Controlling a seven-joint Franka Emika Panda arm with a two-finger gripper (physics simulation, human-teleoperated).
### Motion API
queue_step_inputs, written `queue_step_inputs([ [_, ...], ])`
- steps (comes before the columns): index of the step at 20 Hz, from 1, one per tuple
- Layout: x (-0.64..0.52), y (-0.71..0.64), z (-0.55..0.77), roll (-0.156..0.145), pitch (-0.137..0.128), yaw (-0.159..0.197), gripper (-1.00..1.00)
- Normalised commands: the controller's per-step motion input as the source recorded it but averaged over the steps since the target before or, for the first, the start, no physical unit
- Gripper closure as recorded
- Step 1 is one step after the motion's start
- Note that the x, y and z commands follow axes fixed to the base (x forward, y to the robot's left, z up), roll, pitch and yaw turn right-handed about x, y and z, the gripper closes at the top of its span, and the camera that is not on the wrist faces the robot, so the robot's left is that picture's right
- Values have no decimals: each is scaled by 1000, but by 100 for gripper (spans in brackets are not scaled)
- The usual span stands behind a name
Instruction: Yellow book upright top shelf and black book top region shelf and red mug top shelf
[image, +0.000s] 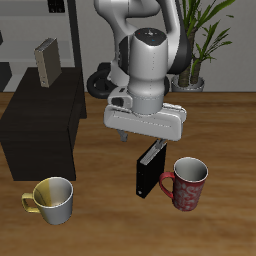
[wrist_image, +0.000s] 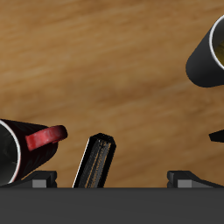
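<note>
At the centre of the exterior frame, the gripper (image: 141, 133) hangs directly above the black book (image: 151, 168), which stands upright on the bench (image: 110, 225) just beside the red mug (image: 187, 184). In the wrist view, the gripper's fingers (wrist_image: 41, 179) stand spread well apart; the black book (wrist_image: 96, 161) lies between them.

The yellow book (image: 46, 62) already stands upright on the shelf (image: 40, 125), at the upper left of the exterior frame.

Handling, as judged:
- Black book: thin, stiff and light; it tips easily. Grip it across its covers near the top edge.
- Red mug: rigid, probably smooth; grip across the rim wall.

Count: two books, two mugs (one red, one yellow-and-white mug (image: 54, 199)), one shelf.
</note>
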Motion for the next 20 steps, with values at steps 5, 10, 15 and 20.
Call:
queue_step_inputs([
  [5,34,79,-257,17,39,-3,-100],
  [10,7,30,-266,15,50,-17,-100],
  [15,-157,103,-247,29,39,-61,100],
  [20,-270,307,-188,62,-62,-82,100],
])
